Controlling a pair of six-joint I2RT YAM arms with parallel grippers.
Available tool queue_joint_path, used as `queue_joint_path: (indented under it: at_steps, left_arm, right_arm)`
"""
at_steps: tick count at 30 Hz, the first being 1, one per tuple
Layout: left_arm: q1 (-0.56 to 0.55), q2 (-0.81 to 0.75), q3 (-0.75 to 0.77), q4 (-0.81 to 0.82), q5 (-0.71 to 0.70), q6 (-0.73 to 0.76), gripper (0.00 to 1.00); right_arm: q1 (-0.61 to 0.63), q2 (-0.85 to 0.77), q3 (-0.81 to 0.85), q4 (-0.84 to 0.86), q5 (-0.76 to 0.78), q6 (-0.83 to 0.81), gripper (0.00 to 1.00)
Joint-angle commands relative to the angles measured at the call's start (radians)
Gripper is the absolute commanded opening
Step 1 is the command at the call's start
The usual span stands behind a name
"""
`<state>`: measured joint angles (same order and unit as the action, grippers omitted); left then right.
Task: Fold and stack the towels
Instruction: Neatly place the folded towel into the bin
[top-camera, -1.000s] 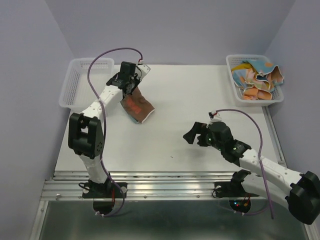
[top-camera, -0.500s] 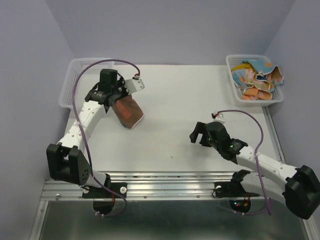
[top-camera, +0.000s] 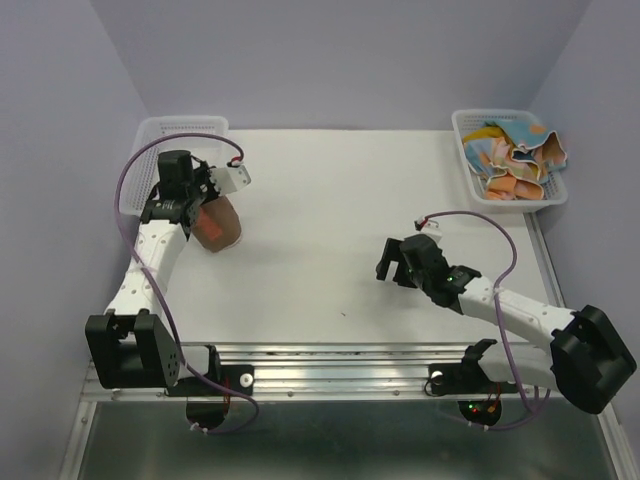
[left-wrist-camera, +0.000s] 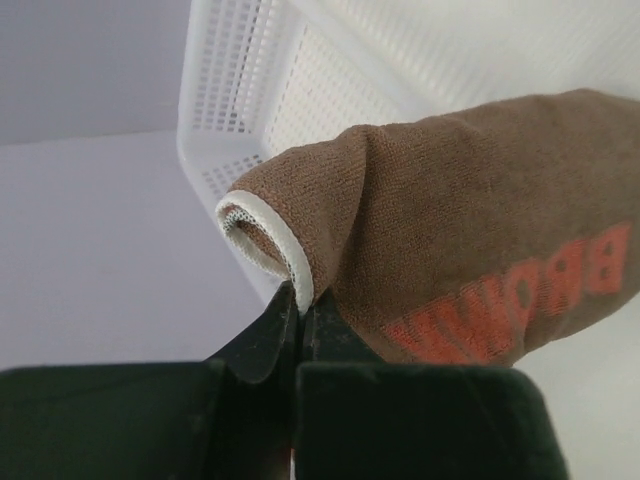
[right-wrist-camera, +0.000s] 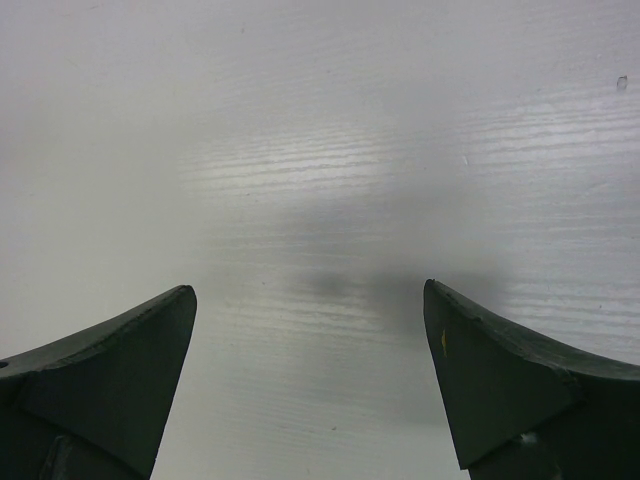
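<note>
Hem of brown towel (left-wrist-camera: 450, 260) pinched in closed left gripper (left-wrist-camera: 300, 305), held above tabletop (top-camera: 330, 200); white basket (top-camera: 140, 185) just beyond it, far-left. Right gripper (top-camera: 392, 262) wide open, empty, well apart.

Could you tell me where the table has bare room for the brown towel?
Widest patch: table centre, between the brown towel and the right gripper. Also free: the far strip between the left basket and right basket, which is crowded with towels.

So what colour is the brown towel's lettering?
Orange-red lettering on the towel; clearest in left wrist view.
</note>
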<state>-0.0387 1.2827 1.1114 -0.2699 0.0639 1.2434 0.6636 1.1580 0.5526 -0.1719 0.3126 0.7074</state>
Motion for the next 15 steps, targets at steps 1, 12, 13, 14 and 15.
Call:
queue_joint_path:
  at_steps: [1,12,13,14,15]
  left_arm:
    - [0.123,0.020,0.059,0.090,0.011,0.074,0.00]
    - [0.279,0.059,0.134,0.121,0.168,0.197,0.00]
    - [0.281,0.072,0.139,0.136,0.183,0.195,0.00]
    - [0.281,0.099,0.155,0.164,0.210,0.197,0.00]
    - [0.283,0.116,0.168,0.176,0.227,0.199,0.00]
  right_arm:
    - [0.008,-0.001,0.063,0.017,0.051,-0.011,1.00]
    - [0.010,0.011,0.092,0.055,0.095,-0.025,1.00]
    - [0.008,0.015,0.099,0.060,0.098,-0.026,1.00]
    - [0.008,0.022,0.105,0.058,0.098,-0.026,1.00]
    - [0.008,0.031,0.113,0.060,0.100,-0.029,1.00]
